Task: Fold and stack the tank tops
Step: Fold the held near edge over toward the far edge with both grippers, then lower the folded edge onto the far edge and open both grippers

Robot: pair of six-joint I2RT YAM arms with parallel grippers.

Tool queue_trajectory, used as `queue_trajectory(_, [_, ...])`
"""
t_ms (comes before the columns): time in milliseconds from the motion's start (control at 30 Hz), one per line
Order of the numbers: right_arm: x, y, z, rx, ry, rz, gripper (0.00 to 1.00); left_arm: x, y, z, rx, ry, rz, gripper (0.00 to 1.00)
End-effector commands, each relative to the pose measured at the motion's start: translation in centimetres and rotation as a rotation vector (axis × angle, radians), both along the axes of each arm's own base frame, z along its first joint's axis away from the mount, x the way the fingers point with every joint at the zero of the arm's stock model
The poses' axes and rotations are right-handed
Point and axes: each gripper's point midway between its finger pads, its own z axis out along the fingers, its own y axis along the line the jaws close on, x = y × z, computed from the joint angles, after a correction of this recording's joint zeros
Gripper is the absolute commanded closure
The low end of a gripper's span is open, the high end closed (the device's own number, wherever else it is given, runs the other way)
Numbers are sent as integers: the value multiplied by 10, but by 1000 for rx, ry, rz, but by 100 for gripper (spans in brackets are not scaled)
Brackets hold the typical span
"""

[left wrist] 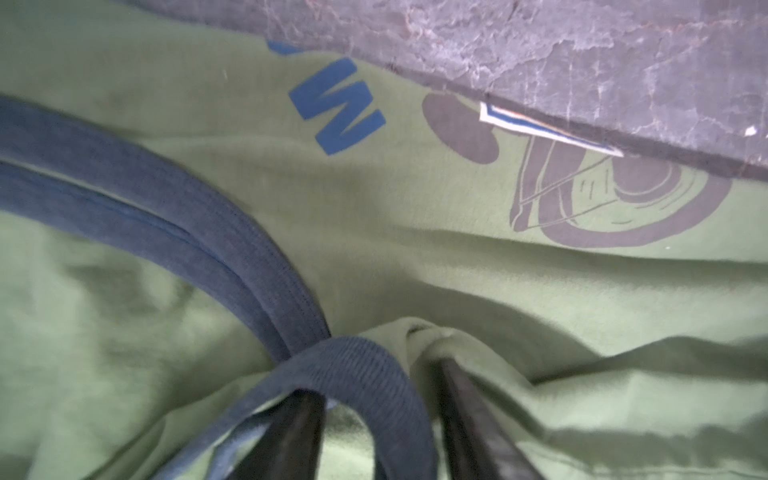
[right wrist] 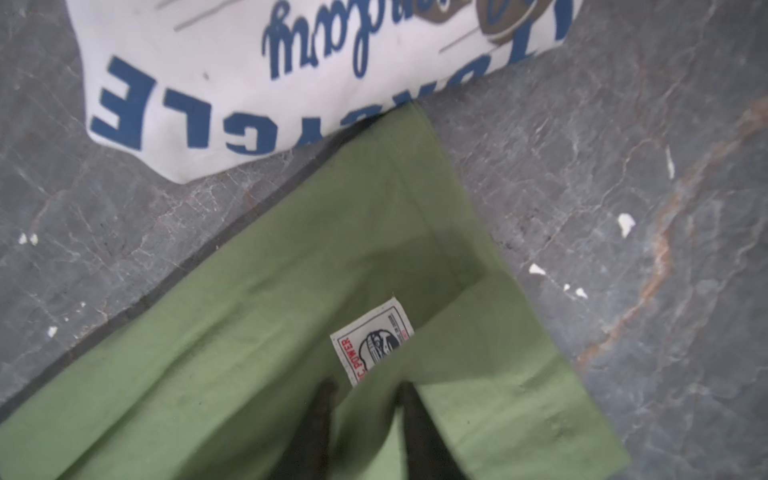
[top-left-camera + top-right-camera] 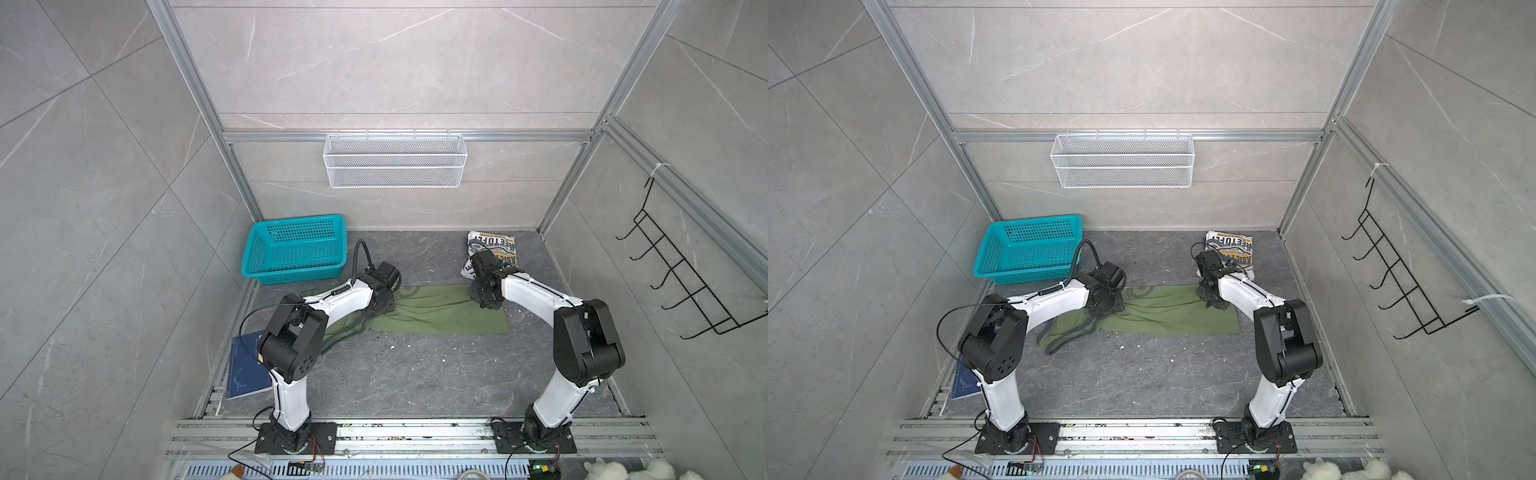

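The olive green tank top (image 3: pixel 440 313) (image 3: pixel 1167 311) lies folded into a long strip across the middle of the dark table. The white tank top (image 3: pixel 494 249) (image 3: pixel 1233 247) sits folded behind its right end, almost touching it. My left gripper (image 3: pixel 384 305) (image 3: pixel 1106 305) is down on the strip about a third of the way along from its left end. In the left wrist view that gripper (image 1: pixel 376 380) is open, with a grey strap (image 1: pixel 166 216) looped between its fingers. My right gripper (image 3: pixel 486 299) (image 3: pixel 1212 299) is on the strip's right end. The right wrist view shows this gripper (image 2: pixel 366 384) open, a loose green fold between its fingers beside a white label (image 2: pixel 374 336).
A teal basket (image 3: pixel 295 249) (image 3: pixel 1030 247) stands at the back left. A dark blue book (image 3: pixel 245 365) (image 3: pixel 963 382) lies at the left edge under my left arm. A white wire basket (image 3: pixel 395 160) hangs on the back wall, a black hook rack (image 3: pixel 685 282) on the right wall.
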Motion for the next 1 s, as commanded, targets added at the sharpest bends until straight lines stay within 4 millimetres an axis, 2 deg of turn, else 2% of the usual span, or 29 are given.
queue_trajectory(0, [3, -12, 27, -79, -22, 19, 53, 8, 20, 28, 44, -50, 22, 43])
queue_trajectory(100, [-4, -16, 50, -96, -68, 57, 49, 6, 44, 57, 116, -132, 43, 37])
queue_trajectory(167, [-11, -5, 59, -43, -101, 126, 49, 0, 47, 75, 111, -178, 29, 37])
queue_trajectory(233, [-19, 10, 62, 27, -121, 200, 49, -8, 31, 90, 61, -226, -48, 37])
queue_trajectory(300, [-25, 36, 62, 129, -145, 309, 49, -22, -5, 98, -19, -252, -173, 38])
queue_trajectory(400, [-33, 54, 47, 201, -108, 354, 49, -39, -50, 93, -111, -216, -276, 40])
queue_trajectory(600, [-26, 64, 6, 245, -36, 351, 51, -44, -87, 48, -169, -110, -310, 43])
queue_trajectory(667, [-18, 69, 4, 257, -42, 368, 51, -35, -83, 36, -141, -99, -300, 43])
queue_trajectory(800, [-7, 65, 0, 223, -46, 360, 51, -9, -57, 25, -161, -110, -199, 42])
queue_trajectory(867, [-4, 57, -8, 198, -32, 341, 51, 7, -36, 15, -161, -111, -140, 41])
queue_trajectory(967, [-2, 39, -25, 186, 3, 286, 51, 17, -5, -9, -110, -62, -63, 41])
